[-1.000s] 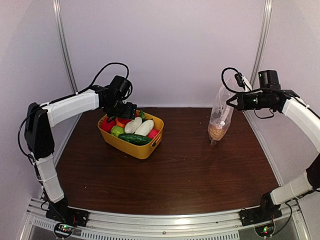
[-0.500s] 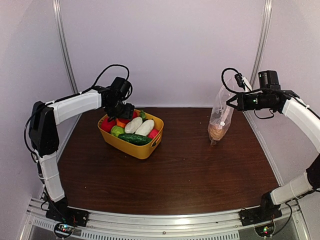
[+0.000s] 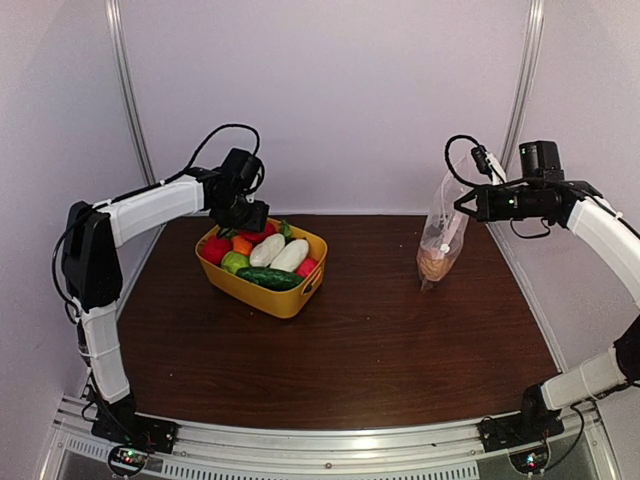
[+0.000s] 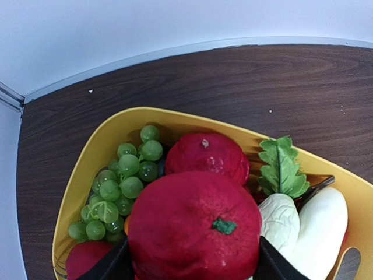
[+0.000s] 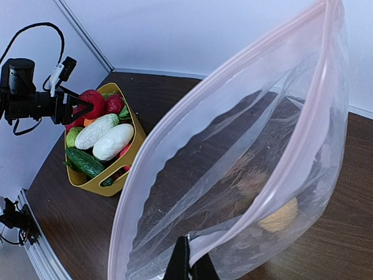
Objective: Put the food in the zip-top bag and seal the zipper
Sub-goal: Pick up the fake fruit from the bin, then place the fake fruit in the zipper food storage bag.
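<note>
Look over your rig | left arm (image 3: 145,208) and right arm (image 3: 612,232): white padded shells, black joints | left gripper (image 3: 250,224) and right gripper (image 3: 457,204): all black | a black cable (image 3: 225,127) loops at each wrist | black bases (image 3: 130,432) on a silver rail (image 3: 320,450), tiny red and green lights (image 3: 127,459)

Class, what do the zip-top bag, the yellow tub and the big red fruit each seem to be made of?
Zip-top bag: thin clear plastic film, glossy; table shows through, it wrinkles. Yellow tub: probably rigid moulded plastic, smooth, even colour. Red fruit: possibly soft plastic or foam, matte, finely pitted skin.
</note>
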You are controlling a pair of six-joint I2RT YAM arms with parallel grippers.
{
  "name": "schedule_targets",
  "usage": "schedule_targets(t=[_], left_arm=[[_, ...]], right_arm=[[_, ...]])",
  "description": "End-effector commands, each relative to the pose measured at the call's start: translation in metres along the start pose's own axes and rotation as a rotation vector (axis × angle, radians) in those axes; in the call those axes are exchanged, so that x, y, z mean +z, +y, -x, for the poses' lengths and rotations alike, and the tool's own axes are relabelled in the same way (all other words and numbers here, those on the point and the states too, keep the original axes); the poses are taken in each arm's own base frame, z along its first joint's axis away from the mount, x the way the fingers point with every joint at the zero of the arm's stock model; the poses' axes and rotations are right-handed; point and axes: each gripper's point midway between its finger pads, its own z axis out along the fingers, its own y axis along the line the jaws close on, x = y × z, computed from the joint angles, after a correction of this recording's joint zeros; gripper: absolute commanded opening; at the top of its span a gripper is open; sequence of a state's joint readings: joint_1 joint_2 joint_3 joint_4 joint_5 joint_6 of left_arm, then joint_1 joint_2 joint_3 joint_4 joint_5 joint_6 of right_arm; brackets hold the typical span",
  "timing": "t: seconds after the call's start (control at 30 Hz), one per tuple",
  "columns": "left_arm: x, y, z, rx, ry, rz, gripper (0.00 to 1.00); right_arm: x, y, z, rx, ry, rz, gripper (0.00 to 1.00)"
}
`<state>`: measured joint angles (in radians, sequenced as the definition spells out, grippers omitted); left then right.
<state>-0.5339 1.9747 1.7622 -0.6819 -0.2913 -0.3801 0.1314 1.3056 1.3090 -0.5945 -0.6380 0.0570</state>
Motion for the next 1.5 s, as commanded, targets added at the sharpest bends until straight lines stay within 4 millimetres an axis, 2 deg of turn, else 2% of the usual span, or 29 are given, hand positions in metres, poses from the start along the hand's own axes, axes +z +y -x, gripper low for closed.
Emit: schedule_targets(t=[0.0, 0.1, 0.17, 0.2, 0.4, 0.5, 0.57, 0.7, 0.8, 0.93, 1.13, 1.47], left_arm=[[-0.035, -0.001, 0.03, -0.035, -0.098, -0.064, 0.55], [-0.065, -0.003, 0.037, -0.058, -0.137, -0.116, 0.55], [-0.088, -0.019, 0.041, -0.051, -0.175, -0.21, 0.55], [-0.106, -0.032, 0.046, -0.041, -0.216, -0.282, 0.55], [-0.199, -0.143, 0.052, 0.04, -0.398, -0.75, 0.55], [-0.236, -0.18, 0.054, 0.041, -0.472, -0.92, 0.53], [-0.25, -0.198, 0.053, 0.029, -0.503, -0.994, 0.52], [-0.255, -0.215, 0.05, -0.022, -0.527, -1.069, 0.52], [-0.25, -0.223, 0.042, -0.067, -0.506, -1.127, 0.51], [-0.252, -0.235, 0.034, -0.107, -0.489, -1.214, 0.5], [-0.263, -0.259, 0.031, -0.115, -0.479, -1.309, 0.49], [-0.233, -0.287, 0.027, -0.187, -0.396, -1.348, 0.46]], right_arm=[[-0.009, 0.005, 0.004, -0.025, -0.01, -0.015, 0.0], [-0.011, 0.007, 0.005, -0.041, -0.007, -0.021, 0.0], [-0.01, 0.008, 0.006, -0.048, -0.005, -0.027, 0.0], [-0.009, 0.009, 0.006, -0.052, -0.002, -0.03, 0.0], [0.0, 0.018, 0.01, -0.069, 0.037, -0.016, 0.0], [0.005, 0.03, 0.015, -0.116, 0.061, -0.008, 0.0], [0.007, 0.04, 0.018, -0.156, 0.086, -0.007, 0.0], [0.023, 0.038, 0.012, -0.236, 0.188, -0.095, 0.0], [0.037, 0.038, -0.008, -0.24, 0.298, -0.088, 0.0], [0.048, 0.06, -0.023, -0.277, 0.351, -0.031, 0.0], [0.048, 0.087, -0.012, -0.335, 0.328, -0.007, 0.0], [0.045, 0.115, -0.006, -0.338, 0.3, 0.08, 0.0]])
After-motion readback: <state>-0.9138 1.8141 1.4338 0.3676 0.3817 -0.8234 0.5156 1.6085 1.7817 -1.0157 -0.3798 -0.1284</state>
